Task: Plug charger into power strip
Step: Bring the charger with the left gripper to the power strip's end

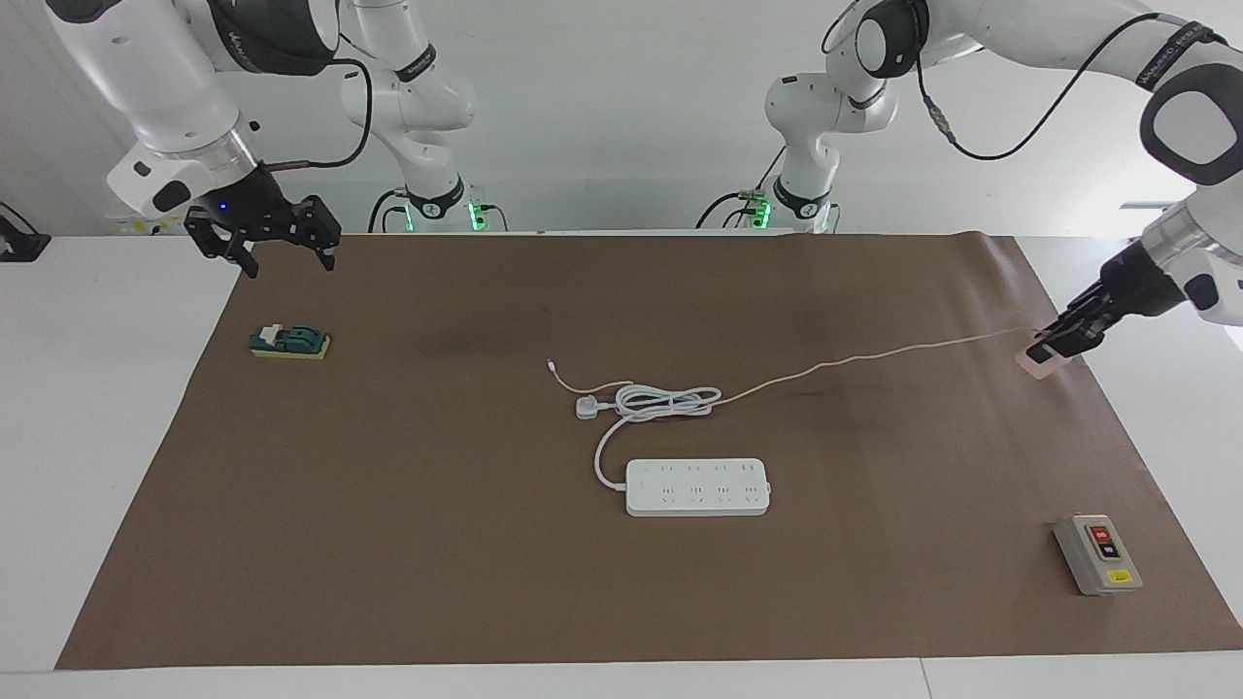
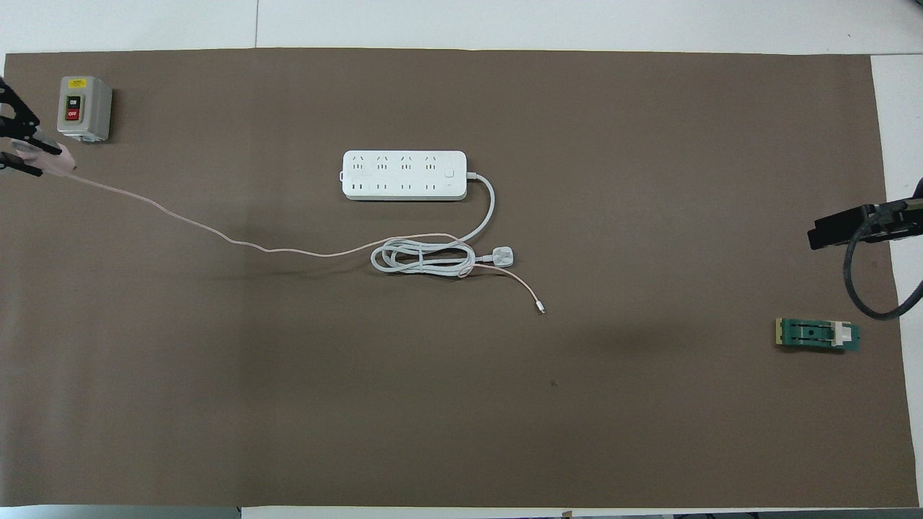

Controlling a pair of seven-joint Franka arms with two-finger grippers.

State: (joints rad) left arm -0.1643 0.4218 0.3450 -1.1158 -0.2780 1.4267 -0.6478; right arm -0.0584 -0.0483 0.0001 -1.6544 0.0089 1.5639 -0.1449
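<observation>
My left gripper (image 1: 1049, 347) is shut on the pale-pink charger (image 1: 1035, 361) and holds it tilted well above the brown mat's edge at the left arm's end; overhead, that gripper (image 2: 27, 154) and the charger (image 2: 62, 162) show at the view's edge. The charger's thin pink cable (image 1: 874, 355) trails across the mat to its connector (image 1: 551, 365). The white power strip (image 1: 697, 486) (image 2: 404, 175) lies flat mid-mat, sockets up. My right gripper (image 1: 289, 258) (image 2: 829, 234) hangs open and empty, raised over the mat's edge at the right arm's end.
The strip's thick white cord (image 1: 660, 400) lies coiled with its white plug (image 1: 587, 408), nearer the robots than the strip, and the pink cable passes through the coil. A grey switch box (image 1: 1097, 553) sits beside the left gripper's end. A green block (image 1: 289, 342) lies below the right gripper.
</observation>
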